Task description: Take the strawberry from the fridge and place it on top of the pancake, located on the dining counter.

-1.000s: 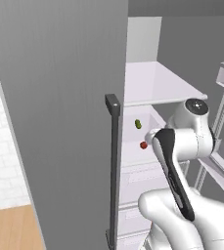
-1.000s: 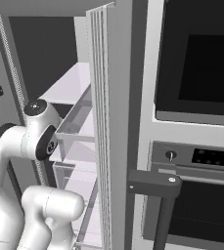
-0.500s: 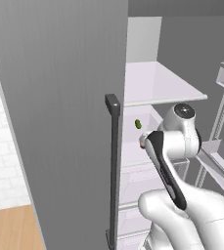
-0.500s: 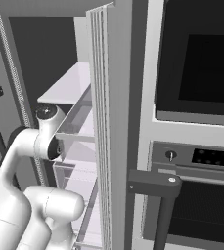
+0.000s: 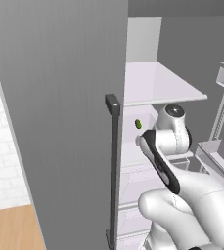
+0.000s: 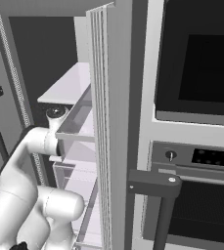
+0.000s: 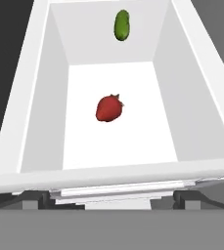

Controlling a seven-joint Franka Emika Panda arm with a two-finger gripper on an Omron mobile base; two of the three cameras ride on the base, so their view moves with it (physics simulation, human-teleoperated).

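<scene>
Jaws spread wide, empty, near the small red roundish strawberry (image 7: 109, 108): probably light, soft, bruisable; pinch gently across its plump middle.

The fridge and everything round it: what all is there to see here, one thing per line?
fridge: one, grey, doors open, white shelves inside
strawberry: one, red, on the white floor of a fridge compartment
green fruit: one, small, farther back in the same compartment
fridge handles: two, dark vertical bars
wall oven: one, black-fronted, right of the fridge
oven handle: one, dark bar
robot arm: one, white with dark joints, reaching into the fridge
</scene>
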